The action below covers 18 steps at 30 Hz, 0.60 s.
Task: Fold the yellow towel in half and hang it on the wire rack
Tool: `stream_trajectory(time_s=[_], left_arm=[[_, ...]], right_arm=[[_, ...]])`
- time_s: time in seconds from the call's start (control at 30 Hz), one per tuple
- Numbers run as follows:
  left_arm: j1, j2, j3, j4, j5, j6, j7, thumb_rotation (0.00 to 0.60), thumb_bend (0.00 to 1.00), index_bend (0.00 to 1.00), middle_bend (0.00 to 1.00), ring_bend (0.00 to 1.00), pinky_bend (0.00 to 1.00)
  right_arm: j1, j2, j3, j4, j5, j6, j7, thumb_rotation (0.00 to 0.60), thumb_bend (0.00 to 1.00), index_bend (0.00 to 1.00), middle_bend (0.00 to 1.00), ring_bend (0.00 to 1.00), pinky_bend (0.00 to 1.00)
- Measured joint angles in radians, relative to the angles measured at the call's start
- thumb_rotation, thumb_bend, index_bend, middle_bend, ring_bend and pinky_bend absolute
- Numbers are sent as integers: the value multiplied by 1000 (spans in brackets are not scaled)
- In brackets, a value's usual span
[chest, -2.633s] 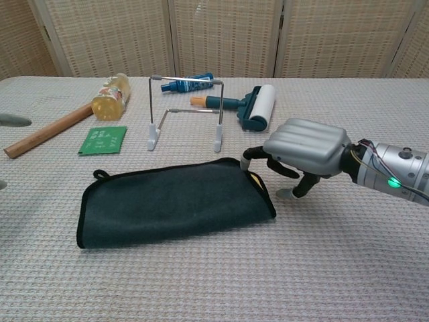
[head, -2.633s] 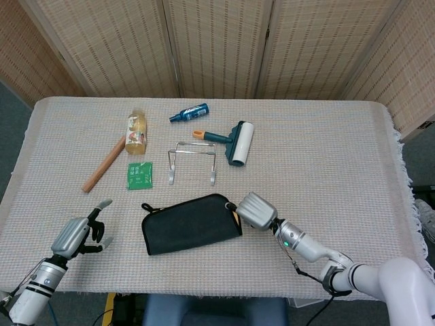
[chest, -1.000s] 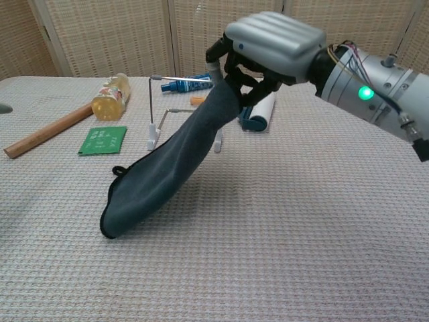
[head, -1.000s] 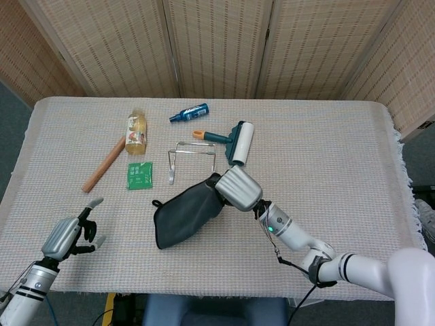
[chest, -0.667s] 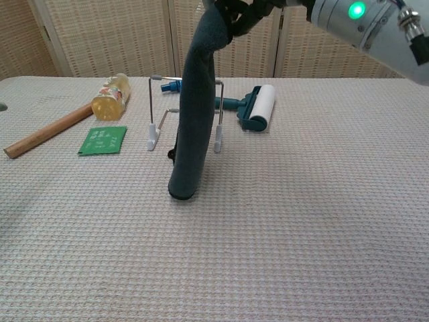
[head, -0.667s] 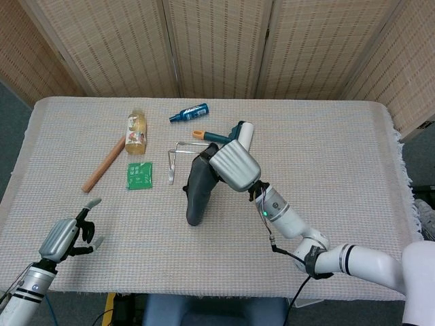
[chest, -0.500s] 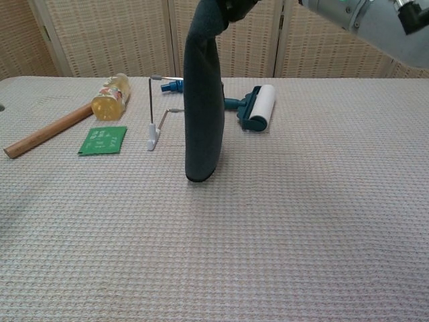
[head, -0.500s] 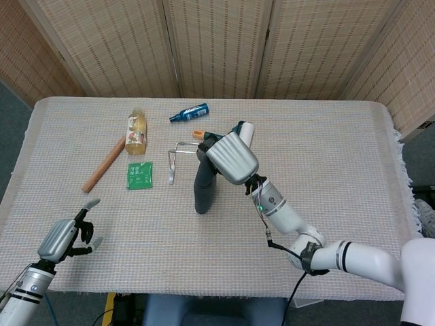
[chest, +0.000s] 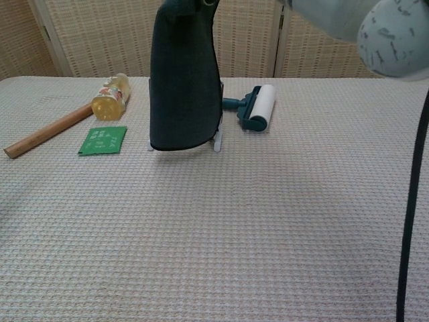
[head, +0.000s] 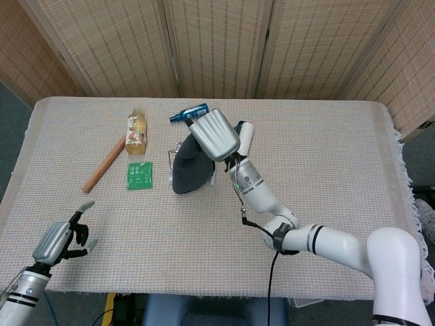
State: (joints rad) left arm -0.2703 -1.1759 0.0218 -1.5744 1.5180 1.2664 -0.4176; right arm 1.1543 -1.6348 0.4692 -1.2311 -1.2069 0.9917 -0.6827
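The folded towel (head: 187,170), dark on its outer face, hangs down from my right hand (head: 214,134), which grips its top edge high above the table. In the chest view the towel (chest: 184,87) dangles in front of the wire rack and hides most of it; only the two white rack feet (chest: 217,143) and bits of the frame show beside the cloth. The towel's lower edge floats just above the table by the rack's feet. My left hand (head: 59,241) hovers near the front left corner of the table, its fingers spread and holding nothing.
A yellow bottle (chest: 110,97), a wooden stick (chest: 47,132) and a green packet (chest: 102,140) lie left of the rack. A lint roller (chest: 258,106) lies just right of it. A blue spray bottle (head: 190,113) lies behind it.
My right hand has lifted the towel off the table and carried it back and left, from in front of the rack to over it. The left hand has drawn back slightly.
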Motion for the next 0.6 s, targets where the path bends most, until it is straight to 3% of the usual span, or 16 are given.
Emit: stream_trajectory(time_s=[0.6], left_arm=[[33, -3, 16, 13, -12, 3, -14, 600, 367, 0, 766, 694, 855]], right_arm=[[172, -182, -16, 469, 57, -121, 83, 600, 444, 672, 858, 950, 1000]])
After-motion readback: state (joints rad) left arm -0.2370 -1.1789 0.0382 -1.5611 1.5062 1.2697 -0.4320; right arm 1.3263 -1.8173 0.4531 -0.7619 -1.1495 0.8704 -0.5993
